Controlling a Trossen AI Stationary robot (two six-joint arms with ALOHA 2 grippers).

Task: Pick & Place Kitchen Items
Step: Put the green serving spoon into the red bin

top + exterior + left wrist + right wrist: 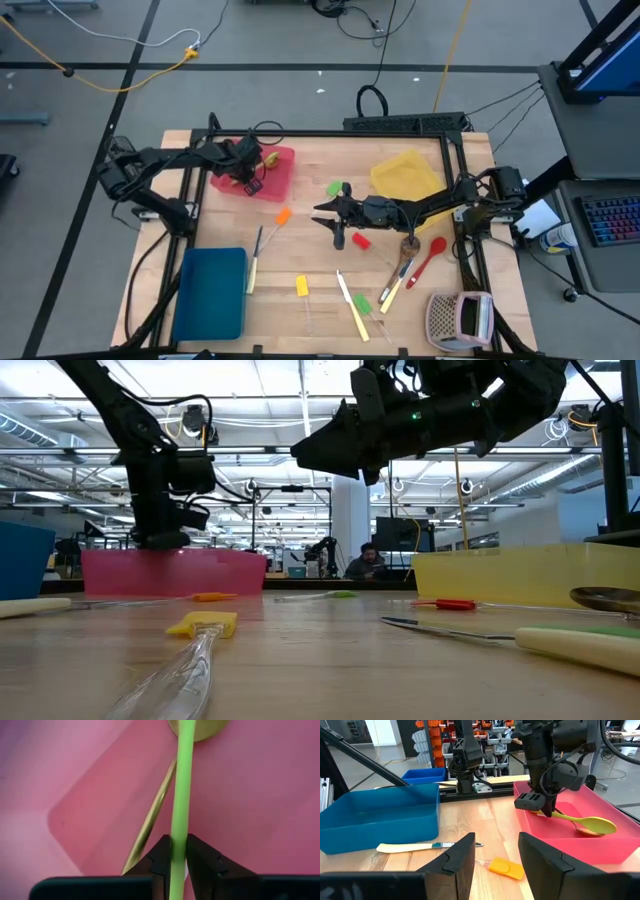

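We saw the left gripper [543,806] pinching the slim handle of a green plastic spoon [587,823] inside the red flat tray [283,178] near the table's far left corner, its bowl low over the tray floor beside a brass-coloured utensil [150,822]. The right gripper [326,214] hung mid-table, fingers spread and empty, above the wooden table [300,320], near an orange-headed spatula [283,216] and a cream-handled knife [254,262].

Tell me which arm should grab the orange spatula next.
Right, probably. The right end effector is open and empty, aimed toward the orange spatula just ahead of it. The left end effector is shut on the green spoon over the red tray.
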